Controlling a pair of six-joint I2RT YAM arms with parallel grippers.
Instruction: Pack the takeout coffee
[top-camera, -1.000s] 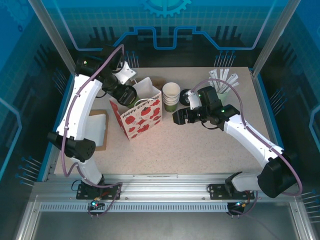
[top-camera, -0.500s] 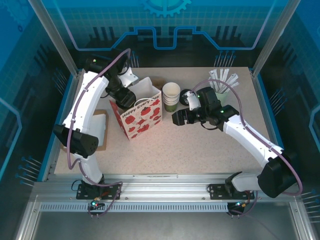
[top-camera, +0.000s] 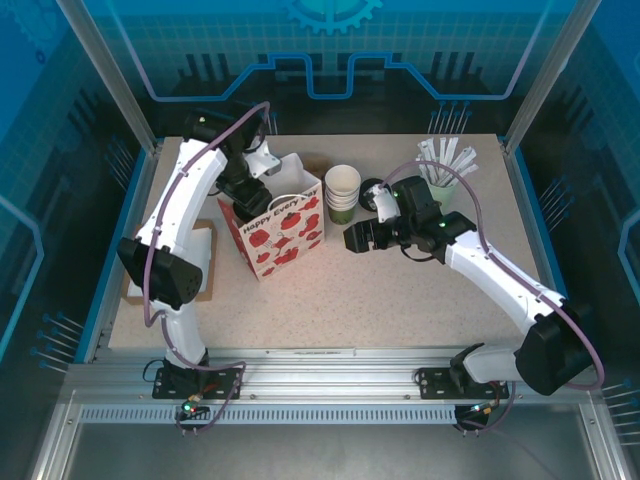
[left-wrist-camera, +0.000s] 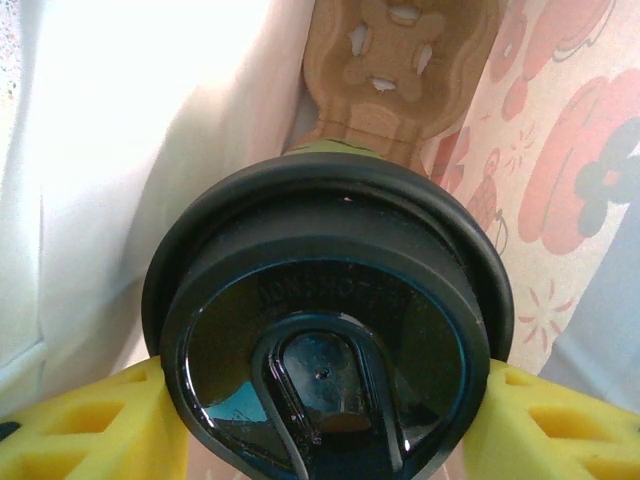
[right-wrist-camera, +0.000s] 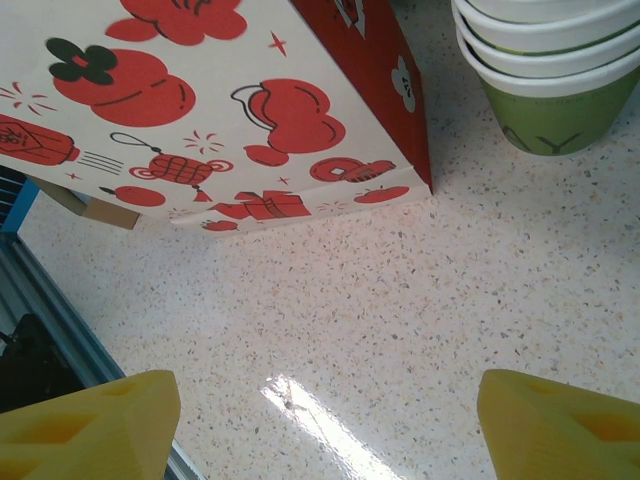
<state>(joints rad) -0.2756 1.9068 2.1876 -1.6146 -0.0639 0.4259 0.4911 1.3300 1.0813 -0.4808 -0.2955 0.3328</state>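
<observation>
Above the speckled table (right-wrist-camera: 450, 280), left gripper (left-wrist-camera: 320, 425) clasps the takeout coffee (left-wrist-camera: 325, 300); right gripper (right-wrist-camera: 325, 420) gapes.

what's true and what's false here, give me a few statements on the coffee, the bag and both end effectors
1. The left end effector grips the takeout coffee inside the bag. True.
2. The right end effector holds a lidless cup. False: it is open and empty, above the table.
3. The stack of cups stands on the table beside the bag. True.
4. The bag lies flat on its side. False: it stands upright with its top open.
</observation>
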